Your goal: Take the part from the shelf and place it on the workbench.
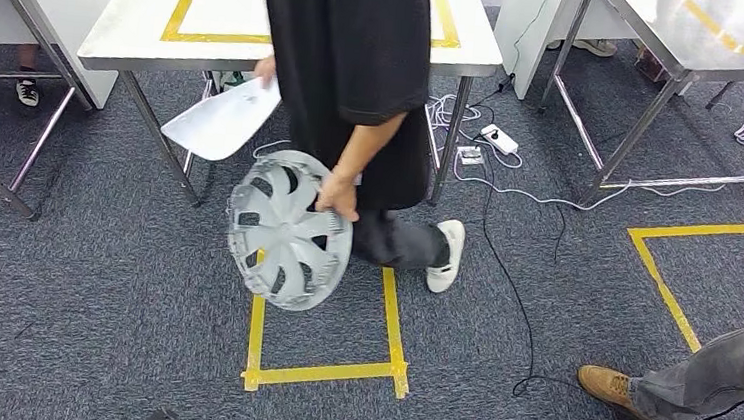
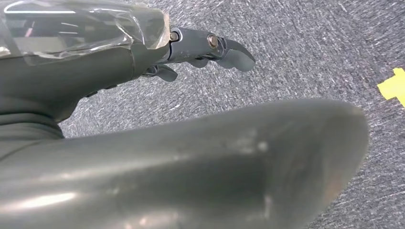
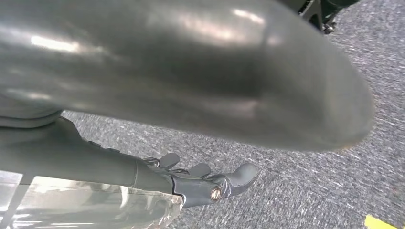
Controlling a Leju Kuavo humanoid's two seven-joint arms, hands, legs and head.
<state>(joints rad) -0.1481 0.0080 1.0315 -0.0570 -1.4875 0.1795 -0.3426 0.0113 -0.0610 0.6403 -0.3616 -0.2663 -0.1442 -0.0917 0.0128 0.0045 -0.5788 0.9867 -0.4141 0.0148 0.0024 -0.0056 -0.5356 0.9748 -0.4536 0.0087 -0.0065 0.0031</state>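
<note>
Left hand dark grey, thick smooth thumb, brass-coloured screws, clear plastic wrap, right hand alike

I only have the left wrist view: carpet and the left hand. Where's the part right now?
Observer: In the head view a person in dark clothes carries the grey wheel cover by its rim, above the yellow tape square on the carpet.
Operator: Is the right hand holding anything?
Observer: No. The right wrist view shows the right hand with fingers apart, nothing in it, over the carpet.
Operator: Workbench in sight?
Observer: A white table with a yellow tape outline stands behind the person. The person's other hand holds a white sheet in front of it.
</note>
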